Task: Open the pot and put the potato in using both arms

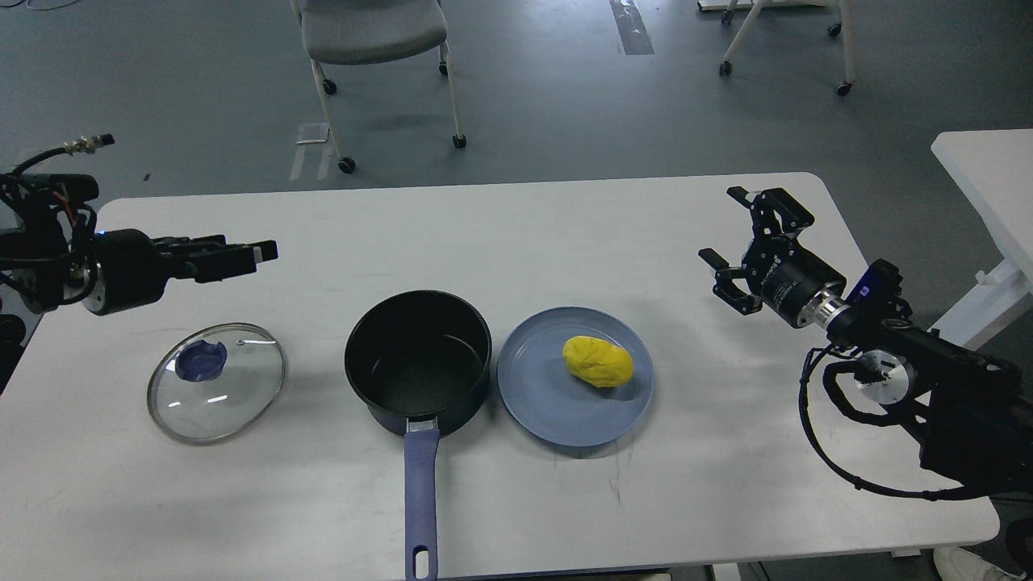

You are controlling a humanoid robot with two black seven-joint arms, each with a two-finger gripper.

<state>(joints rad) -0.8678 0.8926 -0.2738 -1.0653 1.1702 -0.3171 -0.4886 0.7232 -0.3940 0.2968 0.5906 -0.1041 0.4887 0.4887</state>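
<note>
The right tool (pixel 736 244) is spread wide, holding nothing, above the desk (pixel 565 226). The left tool (pixel 242 257) hangs empty; its opening cannot be told. One pot (pixel 418 361) stands uncovered between one lid (pixel 216 382) and one plate (pixel 557 411) bearing one potato (pixel 598 361).

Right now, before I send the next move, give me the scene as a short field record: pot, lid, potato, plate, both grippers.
pot: open, looks empty, centre of table, handle toward the robot
lid: flat on table, left of pot, apart from it
potato: on plate, not yet in pot
plate: right of pot, rim close to it
left gripper: above table, behind lid, holding nothing, fingers hard to tell apart
right gripper: open, empty, right of plate
</note>
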